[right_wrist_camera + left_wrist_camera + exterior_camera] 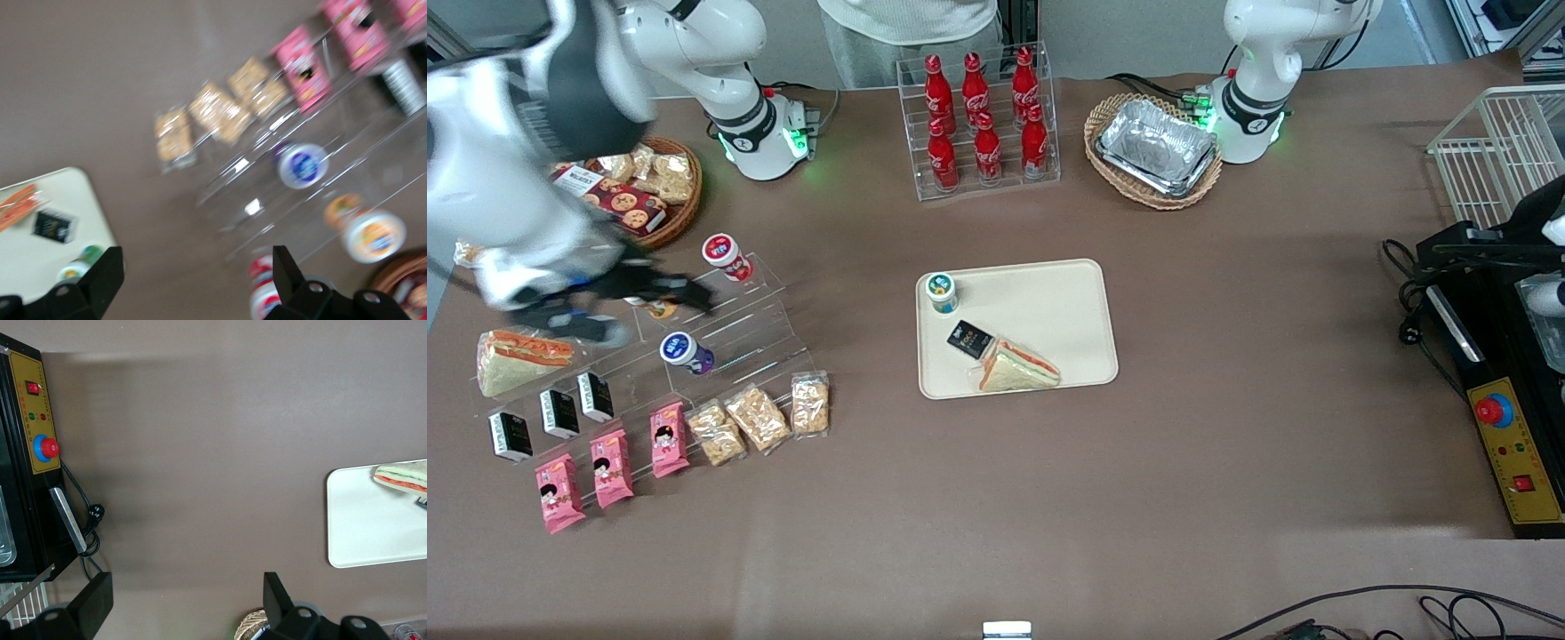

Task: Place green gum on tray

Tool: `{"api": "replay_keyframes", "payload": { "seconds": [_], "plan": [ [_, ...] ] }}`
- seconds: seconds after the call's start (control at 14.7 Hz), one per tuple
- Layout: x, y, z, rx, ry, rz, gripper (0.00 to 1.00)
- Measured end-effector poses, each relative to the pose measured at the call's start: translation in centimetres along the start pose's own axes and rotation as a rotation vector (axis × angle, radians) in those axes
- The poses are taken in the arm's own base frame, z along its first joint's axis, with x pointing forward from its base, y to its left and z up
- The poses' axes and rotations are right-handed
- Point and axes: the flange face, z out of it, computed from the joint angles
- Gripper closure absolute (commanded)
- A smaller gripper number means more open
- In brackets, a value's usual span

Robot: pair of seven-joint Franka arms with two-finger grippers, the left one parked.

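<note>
Tool (193,280) open, empty, above acrylic rack (729,329) — green gum (942,292) upright on tray (1067,302) — beside sandwich (1016,367)

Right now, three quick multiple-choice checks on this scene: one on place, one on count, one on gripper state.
1. The green gum stands:
A. on the tray
B. on the clear rack
C. in a basket

2. Red bottles in the clear stand:
A. four
B. six
C. eight

3. The gripper, over the clear rack at the working arm's end:
A. shut on gum
B. shut, empty
C. open, empty

Answers: 1 A, it stands upright near a tray corner. 2 B, two rows of three. 3 C, fingers spread with nothing between.
</note>
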Motion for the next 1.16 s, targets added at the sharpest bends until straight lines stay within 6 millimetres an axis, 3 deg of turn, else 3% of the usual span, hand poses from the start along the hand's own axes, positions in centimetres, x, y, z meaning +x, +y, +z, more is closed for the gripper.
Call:
{"api": "replay_keyframes", "payload": {
  "seconds": [0.2,0.41,0.68,1.16],
  "plan": [
    [3.4,7.0,-1.3,-0.015,0.031,-0.036,0.0],
    [5.8,10.4,-2.1,-0.039,0.033,-0.068,0.0],
    [7.0,10.7,-3.3,-0.05,0.022,-0.079,0.0],
    [5.7,10.7,-4.3,-0.054,-0.033,-0.102,0.0]
  ]
}}
